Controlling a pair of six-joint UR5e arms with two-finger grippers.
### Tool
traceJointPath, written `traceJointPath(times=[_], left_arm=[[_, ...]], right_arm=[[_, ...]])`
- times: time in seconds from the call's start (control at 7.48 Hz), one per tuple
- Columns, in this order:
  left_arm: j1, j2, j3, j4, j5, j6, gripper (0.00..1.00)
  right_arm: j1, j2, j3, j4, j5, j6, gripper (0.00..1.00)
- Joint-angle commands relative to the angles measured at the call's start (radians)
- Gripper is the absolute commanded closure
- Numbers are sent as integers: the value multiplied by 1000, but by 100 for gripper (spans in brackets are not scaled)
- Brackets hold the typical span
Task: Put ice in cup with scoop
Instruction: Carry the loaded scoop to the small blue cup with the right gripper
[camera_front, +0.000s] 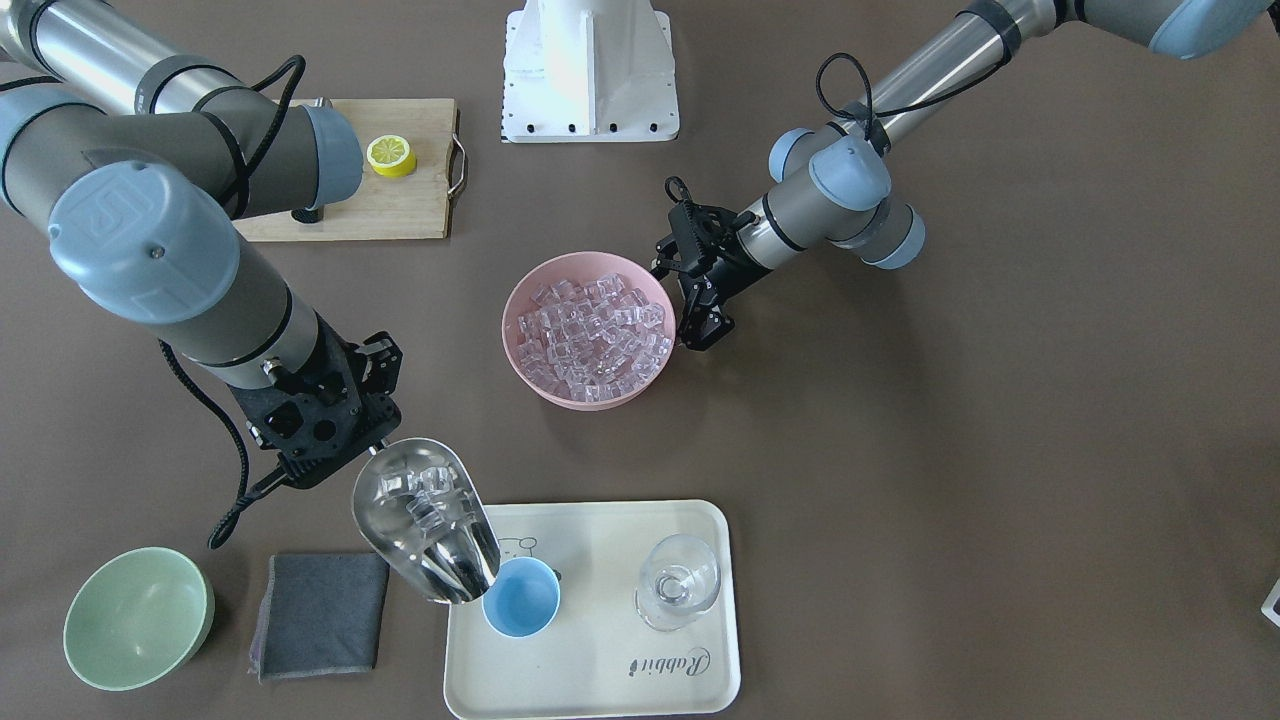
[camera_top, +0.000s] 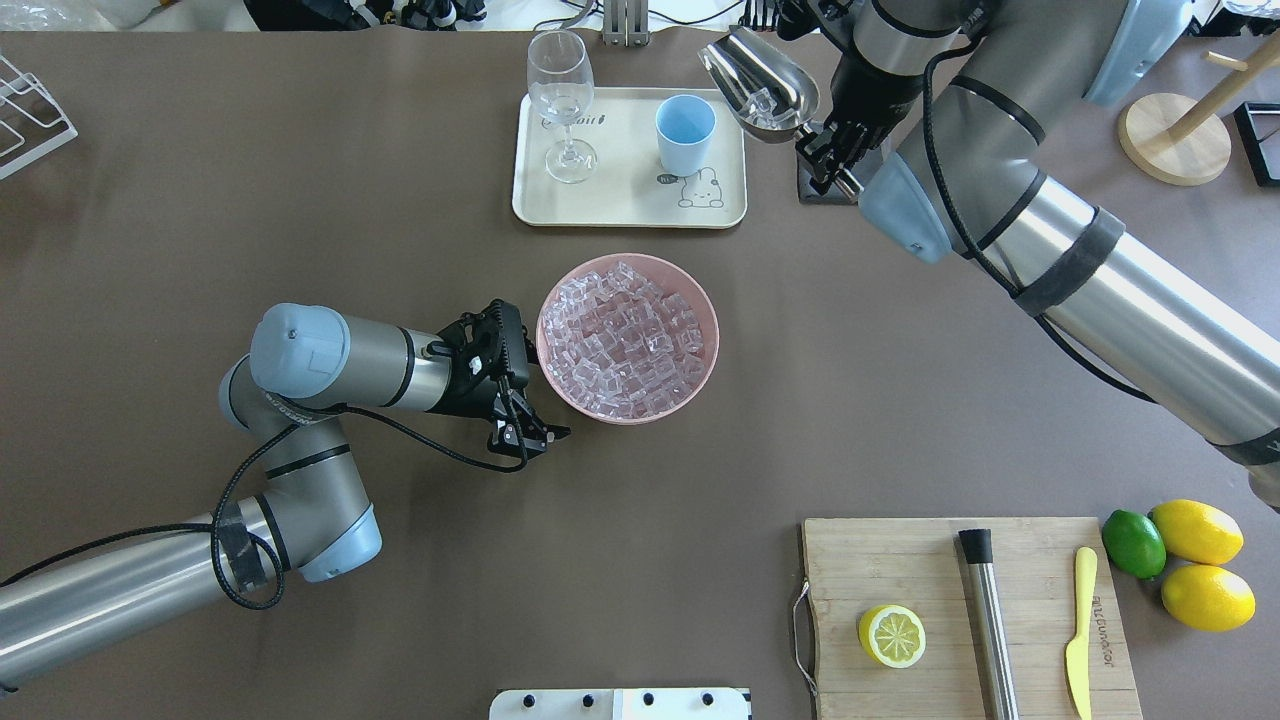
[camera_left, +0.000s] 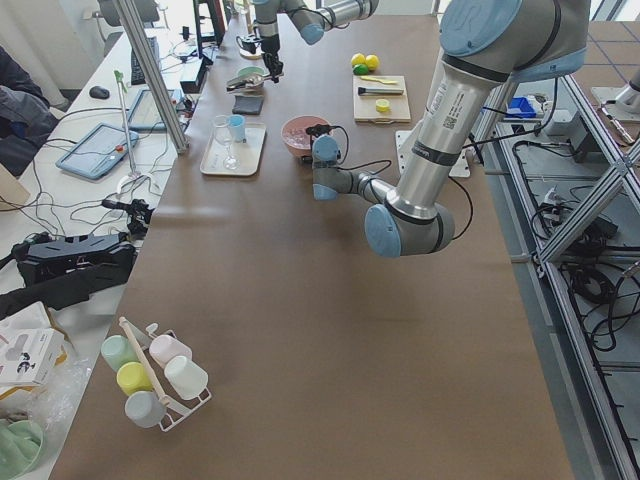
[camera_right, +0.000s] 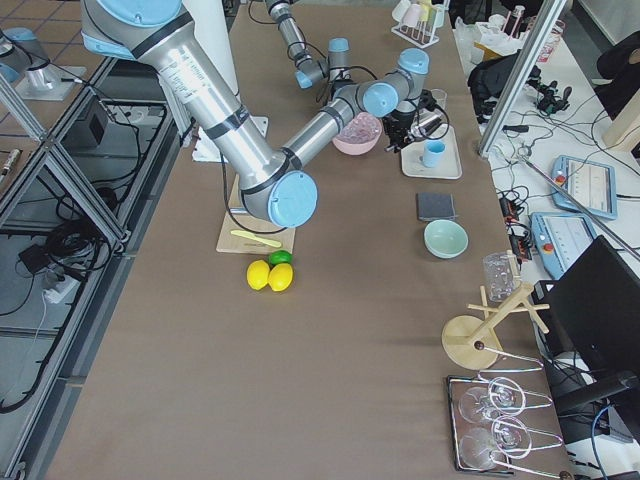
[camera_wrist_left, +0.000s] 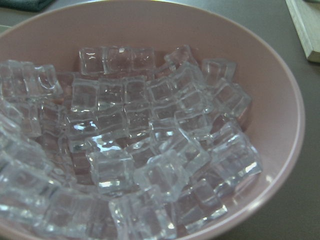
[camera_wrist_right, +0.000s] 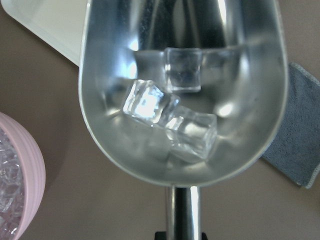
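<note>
At operator-side edge, right gripper (camera_front: 374, 441) pinched scoop (camera_front: 425, 520) handle; front view showed lip over cup (camera_front: 525, 602), wrist view three ice (camera_wrist_right: 147, 102) cubes. Left gripper (camera_top: 530, 432) state: open.

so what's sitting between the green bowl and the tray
A grey cloth lies between the green bowl and the tray, clearest in the front-facing view.

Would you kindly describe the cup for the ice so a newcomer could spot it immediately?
Find the cream tray on the table, farthest from the robot. Two vessels stand on it. The cup is the small, opaque, light-blue one, not the clear stemmed glass.
</note>
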Motion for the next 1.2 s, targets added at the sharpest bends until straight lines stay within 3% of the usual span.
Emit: traceJointPath(times=[0.0, 0.53, 0.8, 1.07], left_arm=[[0, 12, -9, 0, -1, 0, 3], [0, 21, -20, 0, -1, 0, 3], [0, 22, -21, 0, -1, 0, 3], [2, 27, -21, 0, -1, 0, 3]], right_arm=[[27, 101, -131, -191, 30, -107, 100], [19, 291, -380, -418, 32, -249, 100], [15, 335, -386, -531, 29, -277, 100], [-13, 348, -388, -564, 35, -276, 100]])
